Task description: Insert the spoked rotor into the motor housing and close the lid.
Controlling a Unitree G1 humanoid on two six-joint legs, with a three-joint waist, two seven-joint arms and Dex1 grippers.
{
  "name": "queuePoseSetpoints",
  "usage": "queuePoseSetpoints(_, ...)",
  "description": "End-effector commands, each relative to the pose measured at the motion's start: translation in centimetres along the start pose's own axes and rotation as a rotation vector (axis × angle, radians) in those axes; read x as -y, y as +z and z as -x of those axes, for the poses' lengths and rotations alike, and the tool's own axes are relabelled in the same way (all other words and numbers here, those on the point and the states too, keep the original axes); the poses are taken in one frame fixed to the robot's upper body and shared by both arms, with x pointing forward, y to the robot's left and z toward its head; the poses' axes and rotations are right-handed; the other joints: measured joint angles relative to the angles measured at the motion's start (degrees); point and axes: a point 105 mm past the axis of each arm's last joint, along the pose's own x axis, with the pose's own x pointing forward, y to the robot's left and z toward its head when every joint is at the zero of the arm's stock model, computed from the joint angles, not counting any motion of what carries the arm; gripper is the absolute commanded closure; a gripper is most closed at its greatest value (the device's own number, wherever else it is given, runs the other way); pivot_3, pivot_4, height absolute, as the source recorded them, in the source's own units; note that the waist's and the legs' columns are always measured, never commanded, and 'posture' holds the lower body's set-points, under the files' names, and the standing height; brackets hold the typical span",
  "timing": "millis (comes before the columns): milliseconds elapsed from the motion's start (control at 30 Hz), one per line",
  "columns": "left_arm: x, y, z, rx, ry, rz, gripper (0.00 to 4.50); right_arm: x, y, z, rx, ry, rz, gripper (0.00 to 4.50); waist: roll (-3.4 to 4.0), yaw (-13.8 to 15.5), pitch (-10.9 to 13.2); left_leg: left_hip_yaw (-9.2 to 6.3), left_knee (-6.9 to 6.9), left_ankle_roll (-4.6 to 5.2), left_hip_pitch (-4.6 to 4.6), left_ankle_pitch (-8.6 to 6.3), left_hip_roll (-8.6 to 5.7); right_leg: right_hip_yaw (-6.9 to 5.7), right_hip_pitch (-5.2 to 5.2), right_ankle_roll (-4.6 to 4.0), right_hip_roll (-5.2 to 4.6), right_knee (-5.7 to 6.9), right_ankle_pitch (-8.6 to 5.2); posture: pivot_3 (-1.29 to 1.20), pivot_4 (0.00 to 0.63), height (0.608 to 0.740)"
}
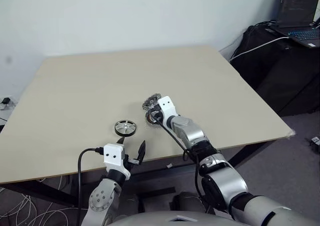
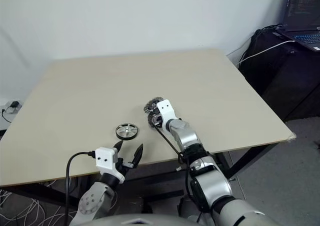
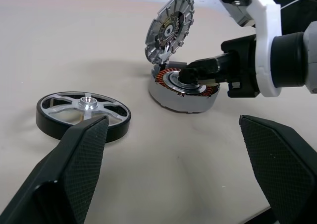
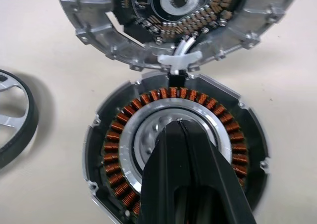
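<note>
On our pale tabletop [image 1: 75, 86] the spoked rotor [image 1: 125, 127] lies flat, just ahead of our left claw [image 1: 131, 153] (fingers apart, empty). Our right claw [image 3: 185, 76], pinched together, rests in the motor housing [image 3: 183, 90], lid [image 3: 170, 28] up.

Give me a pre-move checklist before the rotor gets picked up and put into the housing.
1. Lid raised off the motor housing: ok, it stands open on its hinge.
2. Housing centre free: not ok, the shut right gripper sits over it.
3. Spoked rotor lying flat on the table, apart from the housing: ok.
4. Left gripper open for the rotor: ok.
5. Left gripper at the rotor: not ok, it hovers short of it.
</note>
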Motion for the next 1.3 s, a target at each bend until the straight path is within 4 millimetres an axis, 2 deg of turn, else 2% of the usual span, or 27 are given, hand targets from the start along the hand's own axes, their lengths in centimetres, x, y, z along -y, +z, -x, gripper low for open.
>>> queuePoseSetpoints(33,0.3,1.6,-0.2,0.065,-0.015,-0.001,0.00,0.0,0.9,0.4,0.032,-0.002,0.008,4.49,0.00,0.02,0.00,0.00,0.00,0.00,0.00,0.00,0.00,0.00,0.00,0.00,0.00,0.00,0.00,0.00,0.000,0.740)
queuePoseSetpoints(233,0.4,1.6,-0.2,0.064,-0.016,-0.001,0.00,-0.3,2.5,1.4,0.124,0.027,-0.024,4.49,0.00,0.04,0.01,0.00,0.00,0.00,-0.02,0.00,0.00,0.00,-0.01,0.00,-0.01,-0.01,0.00,0.00,0.000,0.740)
queuePoseSetpoints(333,0.4,1.6,-0.1,0.065,-0.014,-0.007,0.00,-0.4,4.3,2.7,0.235,0.045,-0.080,4.49,0.01,0.04,0.01,-0.01,0.00,0.00,-0.07,-0.01,0.00,0.00,-0.05,0.00,0.00,-0.01,0.00,0.00,0.000,0.740)
queuePoseSetpoints(433,0.0,1.5,0.1,0.055,0.016,0.000,0.00,-0.9,5.1,4.5,0.317,0.080,-0.106,4.49,0.00,0.16,0.01,-0.03,0.00,-0.01,-0.08,-0.01,0.00,-0.01,-0.06,0.00,-0.01,-0.01,-0.01,0.00,0.000,0.740)
queuePoseSetpoints(500,-1.1,1.1,0.5,0.033,0.075,-0.006,0.00,-1.2,5.0,5.7,0.345,0.096,-0.103,4.49,-0.02,0.35,0.00,-0.04,0.00,-0.14,-0.07,-0.09,0.00,-0.02,-0.05,0.00,-0.02,-0.03,-0.01,0.00,0.000,0.740)
queuePoseSetpoints(633,-4.8,0.1,1.7,-0.004,0.244,0.031,0.00,-1.3,3.6,8.2,0.363,0.107,-0.155,4.49,-0.04,0.70,0.00,-0.08,0.00,-0.20,-0.09,-0.13,0.00,-0.05,-0.06,-0.01,-0.05,-0.04,-0.02,0.00,0.000,0.740)
queuePoseSetpoints(767,-6.2,-0.4,-1.2,-0.009,0.221,0.027,0.00,-1.2,1.7,10.2,0.380,0.098,-0.189,4.49,-0.03,1.60,0.05,-0.18,0.04,-0.25,-0.10,-0.09,-0.01,-0.27,0.00,0.00,-0.11,0.00,-0.04,0.00,0.000,0.740)
queuePoseSetpoints(867,-6.4,-1.1,-1.6,-0.023,0.186,0.022,0.00,0.7,0.1,9.5,0.298,-0.027,-0.168,4.49,-0.06,1.00,0.02,-0.11,0.04,-0.30,0.00,-0.03,0.00,-0.27,0.05,0.01,-0.14,0.02,-0.01,0.00,0.000,0.740)
queuePoseSetpoints(933,-6.5,-1.3,-1.8,-0.022,0.171,0.022,0.00,1.6,-0.2,9.0,0.274,-0.069,-0.187,4.49,-0.13,0.79,0.01,-0.05,0.03,-0.30,0.02,-0.03,-0.01,-0.27,0.04,0.03,-0.20,0.01,0.00,0.00,0.000,0.740)
queuePoseSetpoints(1133,-6.8,-2.1,-1.8,-0.021,0.154,0.044,0.00,3.5,0.1,7.0,0.209,-0.146,-0.131,4.49,-0.14,0.87,0.03,-0.12,-0.01,-0.30,-0.07,0.00,0.01,-0.34,-0.05,-0.03,-0.14,0.01,-0.01,0.00,0.000,0.740)
queuePoseSetpoints(1300,-7.1,-2.5,-1.6,-0.022,0.153,0.052,0.00,3.7,0.8,5.3,0.187,-0.152,-0.120,4.49,-0.15,0.92,0.02,-0.12,0.00,-0.12,-0.03,0.10,0.00,-0.34,0.02,-0.02,-0.15,0.00,0.00,0.00,0.000,0.740)
